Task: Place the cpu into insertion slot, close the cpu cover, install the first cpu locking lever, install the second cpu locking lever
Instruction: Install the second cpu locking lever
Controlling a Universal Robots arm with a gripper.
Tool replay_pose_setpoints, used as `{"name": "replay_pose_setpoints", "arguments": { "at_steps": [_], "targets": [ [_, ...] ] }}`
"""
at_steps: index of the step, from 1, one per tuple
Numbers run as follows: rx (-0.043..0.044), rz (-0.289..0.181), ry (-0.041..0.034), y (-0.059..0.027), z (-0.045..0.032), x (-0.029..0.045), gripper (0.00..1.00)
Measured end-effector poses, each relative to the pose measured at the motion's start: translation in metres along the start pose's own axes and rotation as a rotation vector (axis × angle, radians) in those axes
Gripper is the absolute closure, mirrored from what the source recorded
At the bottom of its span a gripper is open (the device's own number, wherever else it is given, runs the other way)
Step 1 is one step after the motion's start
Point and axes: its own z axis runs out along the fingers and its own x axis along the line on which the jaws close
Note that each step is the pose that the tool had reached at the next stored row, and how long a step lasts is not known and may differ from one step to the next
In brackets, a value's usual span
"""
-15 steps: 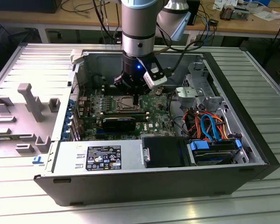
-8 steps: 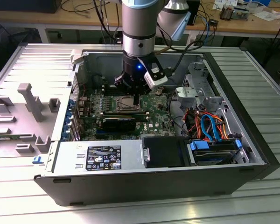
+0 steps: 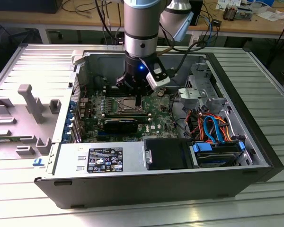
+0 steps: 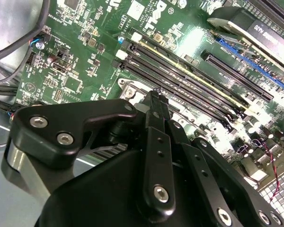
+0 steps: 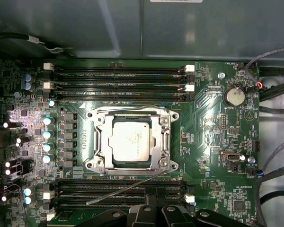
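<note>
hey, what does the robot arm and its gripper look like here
In the exterior view, the arm is a thick silver-grey tube with a pale blue joint cap and a black wrist ring. Below it sits a black gripper with a small blue light, a white box clipped to one side, and a black cable trailing off. In the second wrist view, the gripper's links are matte black with silver screws.

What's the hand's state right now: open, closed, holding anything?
Hand: closed, fingers together, nothing visible between them, above the motherboard beside the insertion slot, where the cpu sits.
</note>
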Motion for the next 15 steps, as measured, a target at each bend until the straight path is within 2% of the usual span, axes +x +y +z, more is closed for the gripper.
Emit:
{"name": "replay_pose_setpoints", "arguments": {
  "at_steps": [3, 7, 8, 9, 10, 11, 13, 15],
  "targets": [
    [-0.0057, 0.0, 0.0, -0.0002, -0.0007, 0.0, 0.89],
    [-0.0139, 0.0, 0.0, -0.0001, -0.0008, 0.0097, 0.89],
    [-0.0208, 0.0, -0.0002, -0.0002, -0.0009, 0.0116, 0.89],
    [-0.0348, 0.0, -0.0004, -0.0007, -0.0009, 0.0125, 0.89],
    [-0.0597, 0.001, -0.0007, -0.001, -0.0009, 0.0139, 0.89],
    [-0.0688, 0.001, -0.0008, -0.0011, -0.0009, 0.0144, 0.89],
    [-0.0766, 0.001, -0.0009, -0.0024, -0.0008, 0.0149, 0.89],
    [-0.0769, 0.002, -0.0005, -0.0068, -0.0004, 0.0151, 0.89]
  ]
}}
